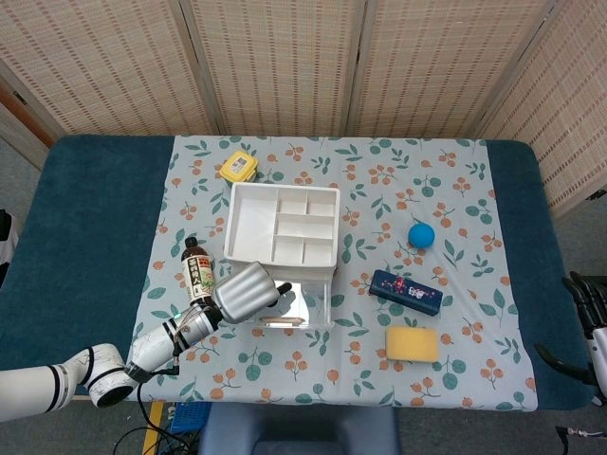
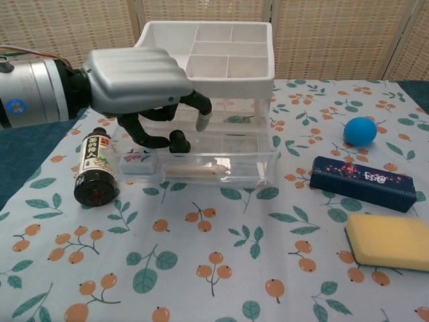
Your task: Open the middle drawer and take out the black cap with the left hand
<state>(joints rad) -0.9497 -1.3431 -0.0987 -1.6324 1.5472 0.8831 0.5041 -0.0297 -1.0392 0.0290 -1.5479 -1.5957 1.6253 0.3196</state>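
A clear drawer unit (image 2: 231, 131) with a white divided tray (image 1: 282, 235) on top stands mid-table. One clear drawer (image 2: 221, 173) is pulled out toward me and holds a pale stick and a small printed packet (image 2: 137, 158). My left hand (image 2: 137, 80) hovers over the drawer's left half, its fingers (image 2: 178, 141) curled down into it and holding nothing that I can see. A small dark shape (image 2: 236, 119) shows through the clear wall further back; I cannot tell whether it is the black cap. My right hand (image 1: 590, 322) is held above the table's far right edge, away from the drawers.
A dark sauce bottle (image 2: 95, 168) lies just left of the open drawer, under my left forearm. To the right are a blue ball (image 2: 360, 130), a navy box (image 2: 365, 182) and a yellow sponge (image 2: 392, 241). A yellow container (image 1: 238, 167) sits behind the unit.
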